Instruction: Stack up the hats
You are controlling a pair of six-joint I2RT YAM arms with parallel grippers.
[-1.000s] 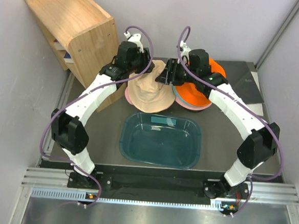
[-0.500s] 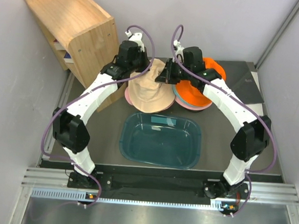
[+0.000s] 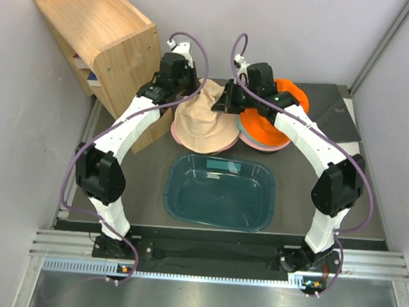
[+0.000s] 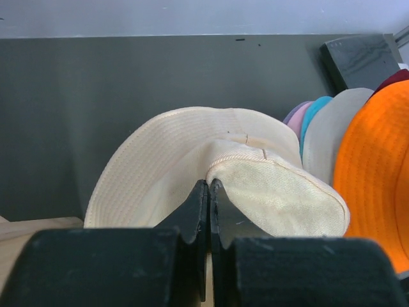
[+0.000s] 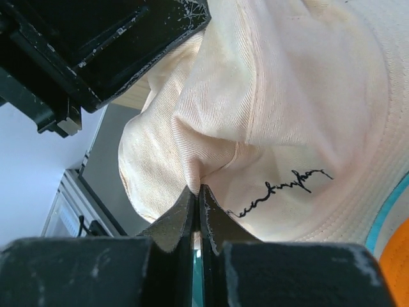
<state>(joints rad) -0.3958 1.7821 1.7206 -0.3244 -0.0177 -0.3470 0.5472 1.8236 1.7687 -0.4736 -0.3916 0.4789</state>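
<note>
1. Beige hat (image 3: pixel 205 125) sits on the bench just behind the tub (image 3: pixel 271 200), over its left half, and we see both tools on it.
2. Left tool (image 4: pixel 209 187) is clamped tight on a fold of its crown.
3. Right tool (image 5: pixel 197 190) pinches a crease of fabric beside the black script.
4. Behind the tub's right half, we spot the orange hat (image 3: pixel 277 120) topping a pile.

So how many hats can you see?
7, I think. A cream hat in the middle, a pink hat peeking from under it, and beside them a pile: orange hat on top, with maroon, pale beige, teal and lavender edges showing. More may be hidden.
</note>
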